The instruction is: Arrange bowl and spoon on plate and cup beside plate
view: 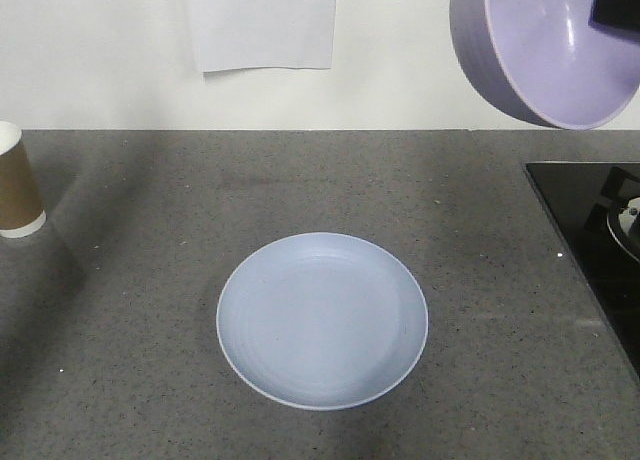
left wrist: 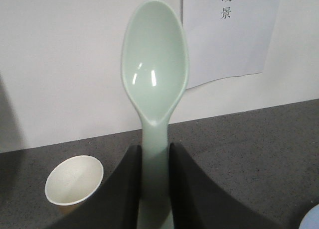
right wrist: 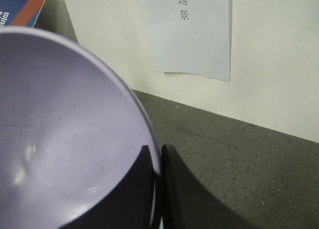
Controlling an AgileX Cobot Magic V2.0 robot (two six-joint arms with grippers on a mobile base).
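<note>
The pale blue plate (view: pixel 322 320) lies empty in the middle of the grey counter. High at the top right, the lavender bowl (view: pixel 560 50) hangs tilted in the air; my right gripper (right wrist: pixel 156 157) is shut on its rim, one finger inside and one outside the bowl (right wrist: pixel 65 139). My left gripper (left wrist: pixel 155 154) is shut on the handle of the mint-green spoon (left wrist: pixel 155 74), whose scoop stands upright against the wall. The brown paper cup (view: pixel 17 183) stands at the counter's left edge, and in the left wrist view the cup (left wrist: pixel 74 180) sits below and left of the spoon.
A black glass cooktop (view: pixel 590 230) occupies the right side of the counter. A white paper sheet (view: pixel 262 22) hangs on the back wall. A blue and orange box corner (right wrist: pixel 22 7) shows at the top left of the right wrist view.
</note>
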